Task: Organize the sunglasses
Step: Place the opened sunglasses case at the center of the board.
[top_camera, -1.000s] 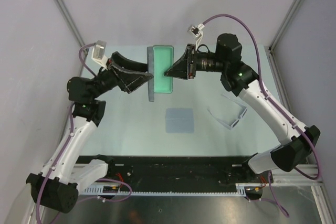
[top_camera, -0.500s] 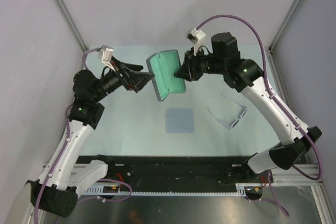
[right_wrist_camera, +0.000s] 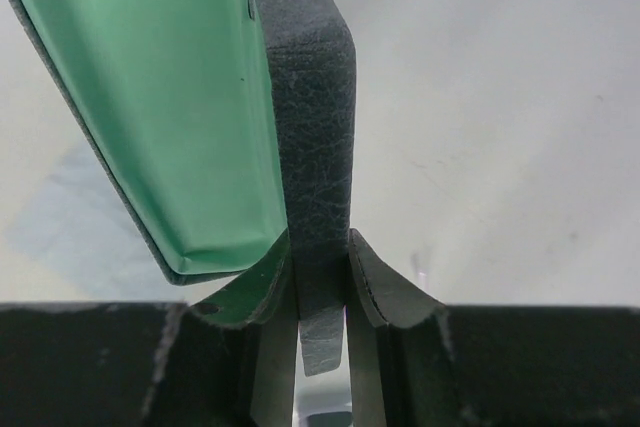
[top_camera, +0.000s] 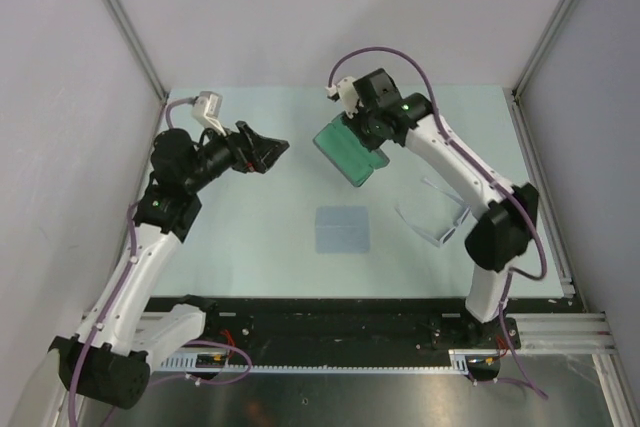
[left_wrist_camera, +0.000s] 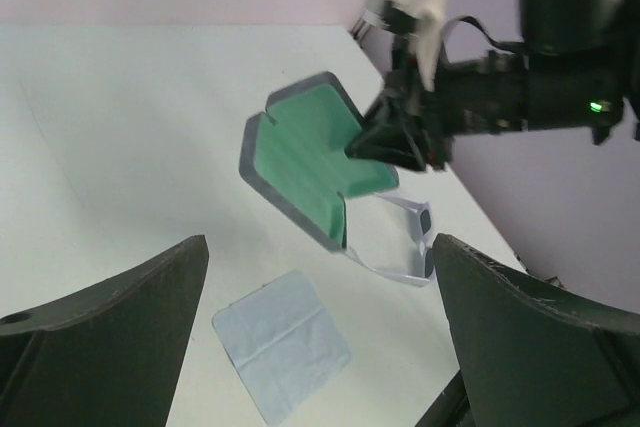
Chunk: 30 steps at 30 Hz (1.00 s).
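The sunglasses (top_camera: 436, 217), white-framed with dark lenses, lie on the table at the right, arms unfolded; they also show in the left wrist view (left_wrist_camera: 411, 240). My right gripper (top_camera: 364, 134) is shut on the side wall of the open grey felt case (top_camera: 349, 151) and holds it tilted above the table, left of the sunglasses. The green lining (right_wrist_camera: 165, 97) faces up beside the pinched grey wall (right_wrist_camera: 312, 117), right at the right gripper (right_wrist_camera: 320, 252). My left gripper (top_camera: 276, 150) is open and empty, well left of the case (left_wrist_camera: 305, 152).
A square grey-blue cloth (top_camera: 343, 229) lies flat at the table's middle, below the case and left of the sunglasses, and also shows between my left fingers (left_wrist_camera: 282, 342). Grey walls stand on both sides and at the back.
My left gripper opened, let go of the case and drew back to the left. The right arm swung the case to the right and turned it, now holding it alone.
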Available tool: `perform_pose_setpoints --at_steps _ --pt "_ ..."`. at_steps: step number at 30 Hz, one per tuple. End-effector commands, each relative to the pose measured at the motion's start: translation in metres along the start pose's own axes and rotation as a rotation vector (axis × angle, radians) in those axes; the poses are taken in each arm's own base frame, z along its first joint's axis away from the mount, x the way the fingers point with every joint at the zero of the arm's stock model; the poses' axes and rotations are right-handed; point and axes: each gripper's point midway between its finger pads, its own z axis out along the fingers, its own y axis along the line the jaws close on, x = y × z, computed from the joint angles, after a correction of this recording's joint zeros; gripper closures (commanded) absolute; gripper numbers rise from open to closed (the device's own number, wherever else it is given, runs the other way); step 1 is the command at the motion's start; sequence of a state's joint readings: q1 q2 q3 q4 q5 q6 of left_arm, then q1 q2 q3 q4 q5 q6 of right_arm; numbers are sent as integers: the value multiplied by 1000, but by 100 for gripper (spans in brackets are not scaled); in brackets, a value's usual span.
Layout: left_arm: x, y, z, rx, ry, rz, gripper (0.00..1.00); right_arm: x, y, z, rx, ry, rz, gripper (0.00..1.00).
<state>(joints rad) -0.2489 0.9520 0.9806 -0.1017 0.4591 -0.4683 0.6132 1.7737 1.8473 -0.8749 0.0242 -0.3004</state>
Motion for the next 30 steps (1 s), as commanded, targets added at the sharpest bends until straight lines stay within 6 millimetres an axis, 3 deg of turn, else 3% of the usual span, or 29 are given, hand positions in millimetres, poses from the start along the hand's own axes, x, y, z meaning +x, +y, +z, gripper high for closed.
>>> perform_pose_setpoints --at_steps 1,5,8,15,20,30 --pt "14 10 3 -18 45 -6 0 4 -65 15 238 109 -50 100" --pt "30 16 8 -14 95 -29 0 33 -89 47 300 254 -135 100" --pt "36 16 9 2 119 -29 0 53 -90 67 255 314 -282 100" --pt "47 19 14 19 159 -20 0 59 -111 88 257 326 -421 100" --pt "58 24 17 18 192 -38 0 74 -108 102 169 338 -407 98" --pt "65 30 26 29 228 -32 0 94 -113 123 179 383 -406 93"
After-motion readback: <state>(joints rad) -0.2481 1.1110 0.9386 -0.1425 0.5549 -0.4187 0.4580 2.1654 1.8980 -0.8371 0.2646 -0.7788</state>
